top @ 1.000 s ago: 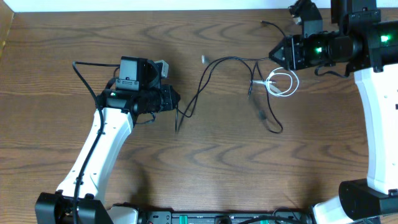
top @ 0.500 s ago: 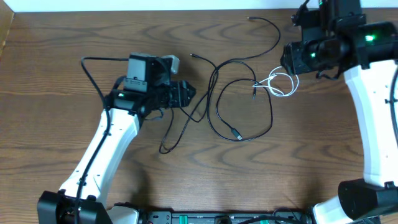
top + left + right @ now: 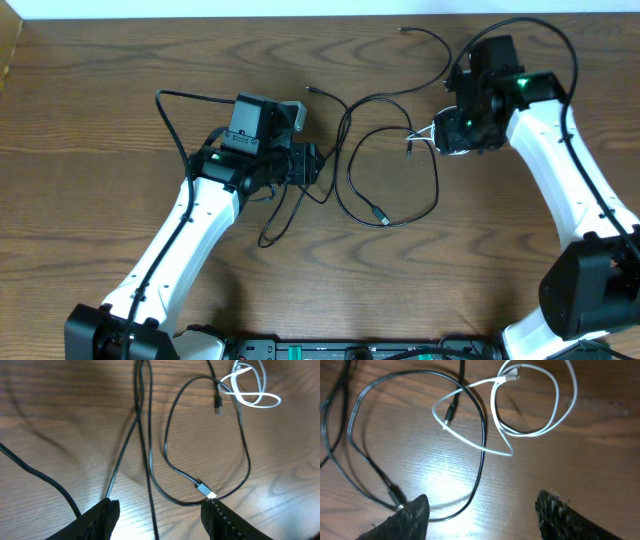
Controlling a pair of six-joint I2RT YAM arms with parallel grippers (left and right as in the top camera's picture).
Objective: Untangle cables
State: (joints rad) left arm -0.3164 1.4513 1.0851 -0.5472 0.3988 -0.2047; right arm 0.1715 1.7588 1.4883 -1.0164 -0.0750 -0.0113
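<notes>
The left gripper [image 3: 161, 505] hung well above the wooden table [image 3: 100, 110], left of centre, its jaws spread wide and clamping nothing. One black strand ran along the wood up through the gap between its fingers [image 3: 102, 517], and whether it touched them could not be told. The black cables [image 3: 483, 425] lay in the middle of the table in loose, crossing curves. Two strands ran close together away from the left gripper, and to their right one big loop lay open on the wood. A silver-tipped plug [image 3: 205, 491] sat on the near side of that loop, and a small dark plug end pointed into it from the far side. A further black strand curved alone near the far edge. Just right of the big loop lay the white cable [image 3: 255, 390], coiled in a couple of small rings, one of them crossing the black loop; which lay on top was unclear. The right gripper [image 3: 482, 496] hovered over the white coil, jaws wide apart, gripping nothing
</notes>
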